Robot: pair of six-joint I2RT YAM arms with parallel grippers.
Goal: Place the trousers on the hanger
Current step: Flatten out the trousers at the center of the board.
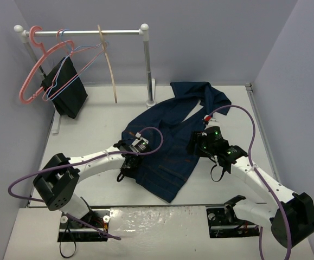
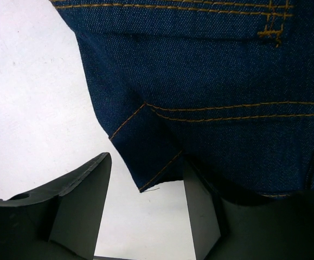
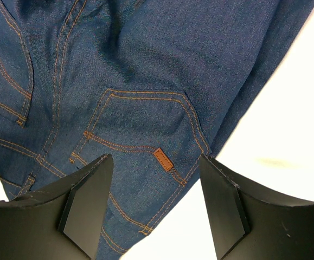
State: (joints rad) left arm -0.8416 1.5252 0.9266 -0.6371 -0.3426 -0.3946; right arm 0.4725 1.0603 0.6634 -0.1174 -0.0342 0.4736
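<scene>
We see the trousers [image 1: 173, 157] lying in a rumpled diagonal across the middle of the white surface [image 1: 91, 116]. One end is bunched toward the upper right of the top view and the other reaches down to the lower centre. They are well apart from the hanger [image 1: 111, 67], which hangs by its hook from the rail [image 1: 86, 32] in the upper left of the frame. It has a pink hanger [image 1: 37, 66] and a black cloth [image 1: 67, 89] on one side and the rail's upright post [image 1: 147, 65] on the other.

The left end effector [image 2: 146, 216] sits at the trousers' left edge in the top view. In its wrist view the jaws stand apart, and a stitched corner of the denim pokes down into the gap between them. The finger at the right of that frame stands over the cloth, while the finger [image 2: 83, 200] at the left stands over bare surface. It is released, with nothing pinched.

The right end effector [image 3: 154, 216] is at the trousers' right edge. Its jaws are spread and frame a back pocket [image 3: 140, 124] bearing a small brown tag [image 3: 163, 159]. It is also released and grasps nothing. From this angle we cannot tell whether its fingertips touch the denim.
</scene>
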